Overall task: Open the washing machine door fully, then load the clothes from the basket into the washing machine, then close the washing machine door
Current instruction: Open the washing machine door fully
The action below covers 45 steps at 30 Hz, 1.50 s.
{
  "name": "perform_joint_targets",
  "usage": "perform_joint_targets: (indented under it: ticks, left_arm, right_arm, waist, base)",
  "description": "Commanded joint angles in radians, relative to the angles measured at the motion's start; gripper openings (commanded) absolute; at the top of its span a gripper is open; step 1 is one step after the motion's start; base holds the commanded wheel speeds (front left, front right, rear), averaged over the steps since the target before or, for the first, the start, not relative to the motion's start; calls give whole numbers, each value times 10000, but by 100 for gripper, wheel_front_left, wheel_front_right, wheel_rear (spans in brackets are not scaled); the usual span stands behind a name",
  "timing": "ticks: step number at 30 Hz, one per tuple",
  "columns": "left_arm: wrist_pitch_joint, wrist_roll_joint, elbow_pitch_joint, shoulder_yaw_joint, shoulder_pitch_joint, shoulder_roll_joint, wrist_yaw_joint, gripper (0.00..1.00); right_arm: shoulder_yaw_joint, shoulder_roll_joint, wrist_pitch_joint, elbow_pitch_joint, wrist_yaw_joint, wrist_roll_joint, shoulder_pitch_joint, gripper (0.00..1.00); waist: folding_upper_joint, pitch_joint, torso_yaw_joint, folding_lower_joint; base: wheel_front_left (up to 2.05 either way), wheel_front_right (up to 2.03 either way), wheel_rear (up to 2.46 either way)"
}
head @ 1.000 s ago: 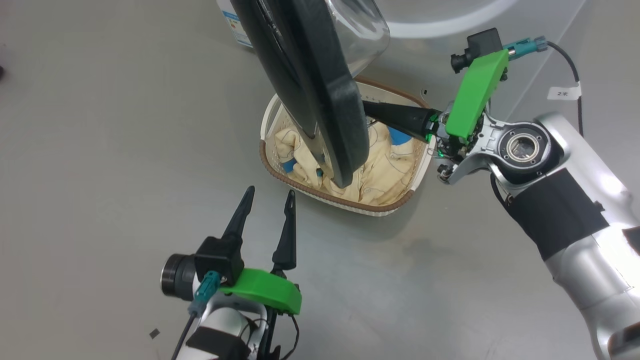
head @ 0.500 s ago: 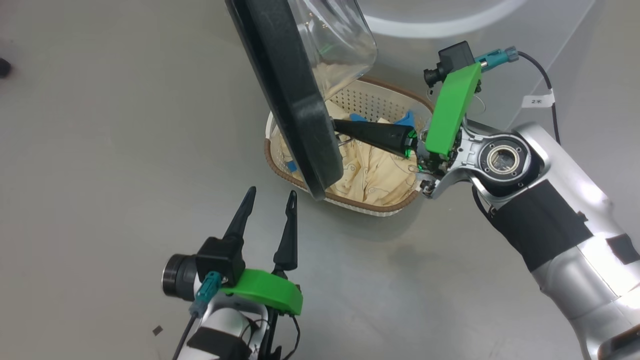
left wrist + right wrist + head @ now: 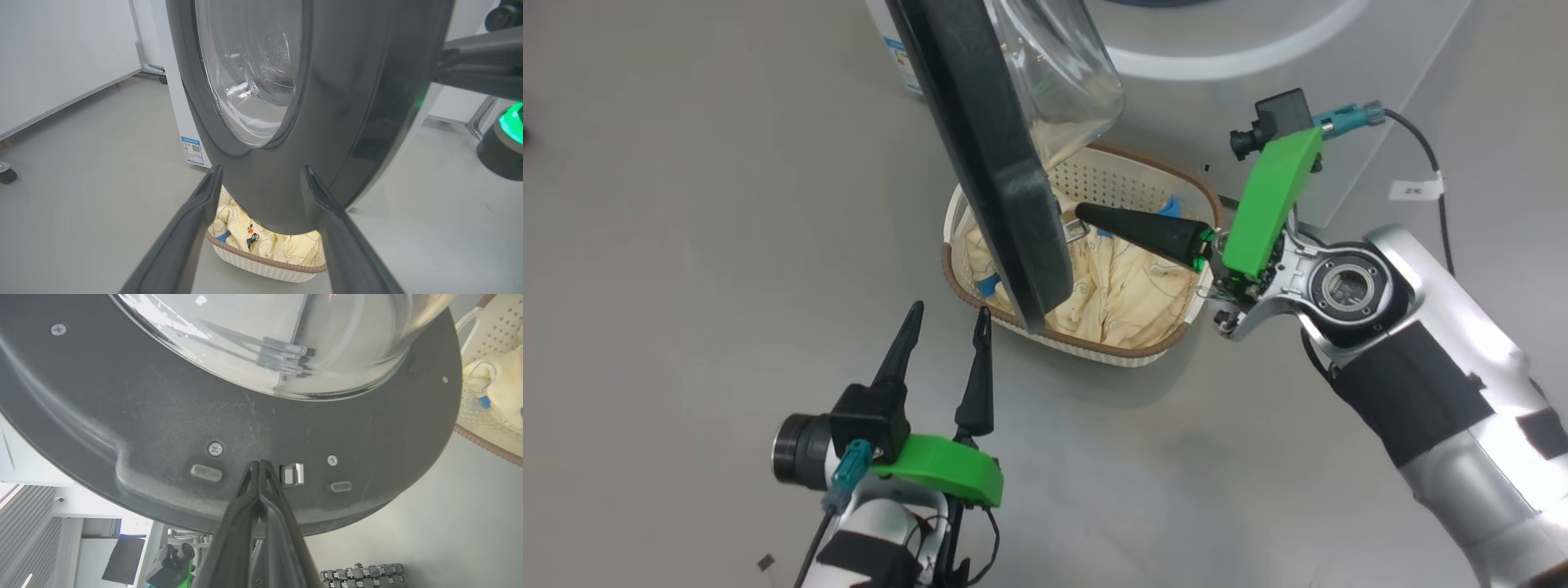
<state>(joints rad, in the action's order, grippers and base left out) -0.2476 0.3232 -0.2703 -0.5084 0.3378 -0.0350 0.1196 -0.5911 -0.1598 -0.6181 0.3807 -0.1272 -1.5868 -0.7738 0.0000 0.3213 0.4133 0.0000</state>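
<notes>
The washing machine door (image 3: 988, 163) stands ajar, edge-on above the basket (image 3: 1094, 343), its glass bowl (image 3: 1062, 73) facing right. My right gripper (image 3: 1082, 214) is shut with nothing in it. Its tip is just off the door's inner rim (image 3: 163, 416), just beside the metal latch (image 3: 293, 473). Cream-yellow clothes (image 3: 1127, 286) with blue cuffs lie in the basket, partly hidden by the door. My left gripper (image 3: 949, 310) is open and holds nothing. It hangs in front of the door's outer face (image 3: 359, 102), apart from it. The white washing machine (image 3: 1258, 49) is at the top.
Grey floor lies all around. A blue sticker (image 3: 192, 150) sits low on the machine's front. White wall panels and a frame leg (image 3: 147, 69) stand to the left of the machine. The right arm's cable (image 3: 1429, 155) hangs by the machine's corner.
The door has swung further left, away from the machine, with the right gripper's tip now just off its inner rim. More of the basket and clothes shows. The head view has shifted a little.
</notes>
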Motion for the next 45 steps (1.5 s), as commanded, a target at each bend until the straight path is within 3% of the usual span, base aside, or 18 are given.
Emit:
perform_joint_targets:
  ticks: [1,6,12,16,22,28,36,43,45]
  left_arm:
    - [-141,-226,194,497,-42,-152,-50,100]
    - [-141,-458,80,798,-163,-152,-135,100]
    - [-141,-861,-94,1520,-441,-152,-325,100]
    - [-141,-1177,-149,2081,-642,-152,-527,100]
    - [-141,-1611,-111,2886,-1085,-158,-802,100]
    - [-141,-1863,-95,3529,-1562,-171,-1047,100]
    - [-141,-2009,-83,3951,-1947,-162,-1255,100]
    - [-141,-1986,-60,4194,-2217,-156,-1337,100]
    - [-141,-1945,-49,4221,-2258,-155,-1336,100]
  right_arm:
    - [62,-227,454,-568,-35,506,177,0]
    - [-15,-947,1543,-1232,-35,1528,756,0]
    - [-683,-2082,4218,-1918,-35,3781,1748,0]
    - [-1201,-2586,6206,-1685,-35,5276,2252,0]
    - [-1161,-2754,8277,-844,-35,6763,2969,0]
    - [349,-2110,8771,-416,-35,8512,3805,0]
    - [3001,-616,8796,-911,-35,10422,5507,0]
    - [4185,145,8797,-1047,-35,11861,6409,0]
    - [4564,289,8797,-1080,-35,12382,6536,76]
  waist:
    - [0,-277,-293,0]
    - [0,-657,-693,0]
    - [0,-1210,-1391,0]
    - [0,-1598,-1842,0]
    - [0,-2153,-2540,0]
    - [0,-2539,-3183,0]
    - [0,-2952,-3736,0]
    - [0,-3213,-4019,0]
    - [0,-3246,-4068,0]
  base:
    - [0,0,0]
    - [0,0,0]
    - [0,0,0]
    - [0,0,0]
    - [0,0,0]
    - [0,0,0]
    - [0,0,0]
    - [0,0,0]
    - [0,0,0]
